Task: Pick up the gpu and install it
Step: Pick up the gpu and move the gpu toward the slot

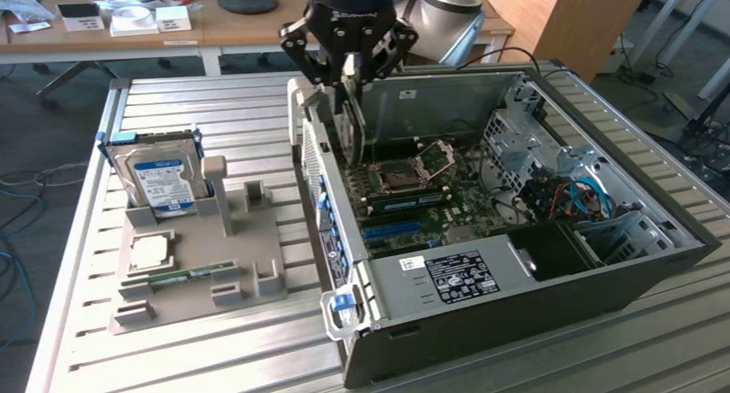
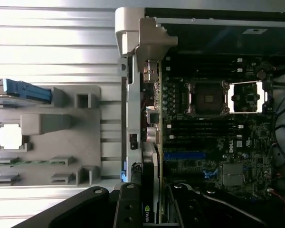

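- The arm [image 1: 447, 10] enters at 12 o'clock of the exterior view, its silver-grey wrist joint at about 2 o'clock of the black gripper body.
- The gripper [image 1: 349, 79] points straight down, its linkages spread to either side.
- Its jaws are closed on the upper edge of the gpu [image 1: 356, 124], which hangs upright beneath them.
- In the wrist view the black fingers [image 2: 128, 209] flank the card's thin edge.
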{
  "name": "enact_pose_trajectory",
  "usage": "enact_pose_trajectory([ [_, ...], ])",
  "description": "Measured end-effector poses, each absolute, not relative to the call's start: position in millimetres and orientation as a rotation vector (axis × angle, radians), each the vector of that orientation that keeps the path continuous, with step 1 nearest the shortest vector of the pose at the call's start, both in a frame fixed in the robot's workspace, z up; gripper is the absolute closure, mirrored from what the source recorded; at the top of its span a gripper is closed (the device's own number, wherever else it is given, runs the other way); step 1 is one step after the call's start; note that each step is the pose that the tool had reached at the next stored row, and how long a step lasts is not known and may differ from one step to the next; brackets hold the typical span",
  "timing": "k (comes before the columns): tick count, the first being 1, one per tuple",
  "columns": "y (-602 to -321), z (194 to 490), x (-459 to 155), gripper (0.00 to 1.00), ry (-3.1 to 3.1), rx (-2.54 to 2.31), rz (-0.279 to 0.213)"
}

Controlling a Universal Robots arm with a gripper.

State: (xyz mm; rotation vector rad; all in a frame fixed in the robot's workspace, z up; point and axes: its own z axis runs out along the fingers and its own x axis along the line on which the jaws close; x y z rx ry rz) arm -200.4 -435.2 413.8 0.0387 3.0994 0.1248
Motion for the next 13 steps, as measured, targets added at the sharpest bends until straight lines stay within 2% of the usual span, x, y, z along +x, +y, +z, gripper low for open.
enact_pose_trajectory([
  [13,-435,414,-150,0.73,3.099,0.039,0.142],
])
